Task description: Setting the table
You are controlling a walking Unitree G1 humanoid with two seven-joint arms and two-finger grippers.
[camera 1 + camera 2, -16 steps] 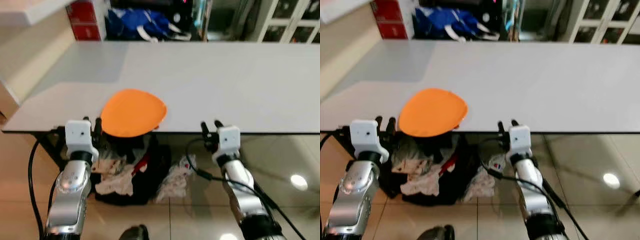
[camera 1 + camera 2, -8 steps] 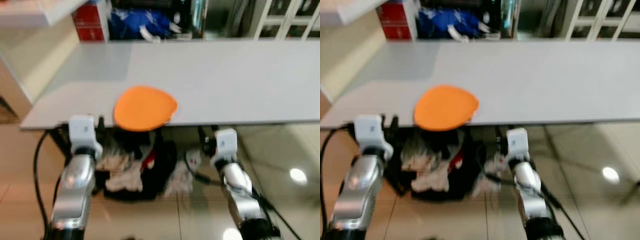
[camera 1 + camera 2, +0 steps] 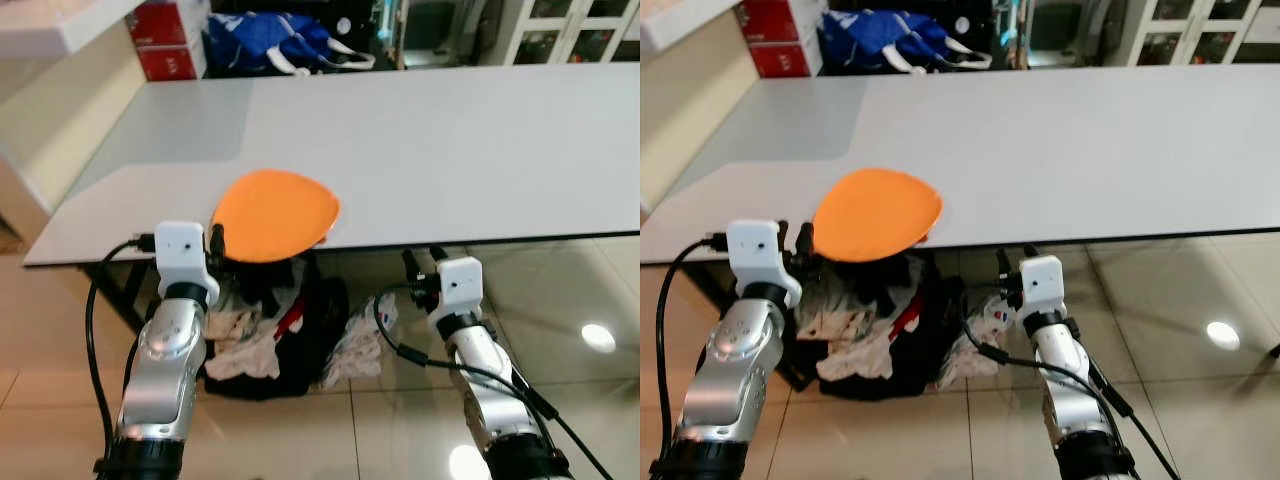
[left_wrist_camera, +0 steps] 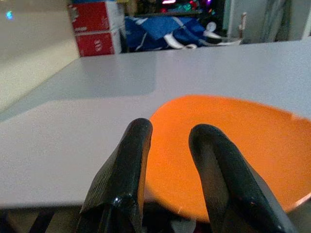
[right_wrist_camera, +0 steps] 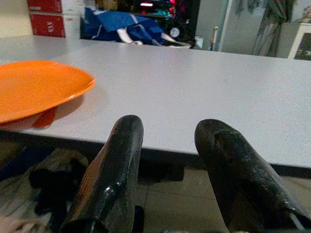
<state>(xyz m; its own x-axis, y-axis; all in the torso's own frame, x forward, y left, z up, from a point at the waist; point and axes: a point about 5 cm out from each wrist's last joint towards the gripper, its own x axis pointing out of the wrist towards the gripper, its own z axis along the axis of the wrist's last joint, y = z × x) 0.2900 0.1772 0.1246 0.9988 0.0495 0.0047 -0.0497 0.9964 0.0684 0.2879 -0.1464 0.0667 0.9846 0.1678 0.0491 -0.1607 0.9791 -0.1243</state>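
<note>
An orange plate [image 3: 274, 214] lies at the near edge of the long grey tabletop [image 3: 450, 150], toward its left end, with its near rim hanging slightly over the edge. The rest of the tabletop surface is plain grey, with a darker shaded patch at the far left corner.

The left hand [image 4: 167, 160] is raised to the tabletop edge just beside the plate's left side. In the left wrist view its two black fingers [image 4: 127, 170] stand apart with the plate's orange rim showing between them; the fingers are spread and hold nothing, and whether they touch the plate cannot be told.

The right hand [image 5: 167, 160] sits below and in front of the tabletop edge, well to the right of the plate. Its fingers are also parted and empty, pointing across the grey surface, with the plate off to one side in the right wrist view.

Under the tabletop, on the glossy tiled floor [image 3: 580, 300], lies a heap of clothes [image 3: 270, 335], black, white and a bit of red. Beyond the far side of the tabletop are a blue bag [image 3: 275, 40] and red boxes [image 3: 170, 40]. Black cables [image 3: 95, 330] loop along both silver arms.
</note>
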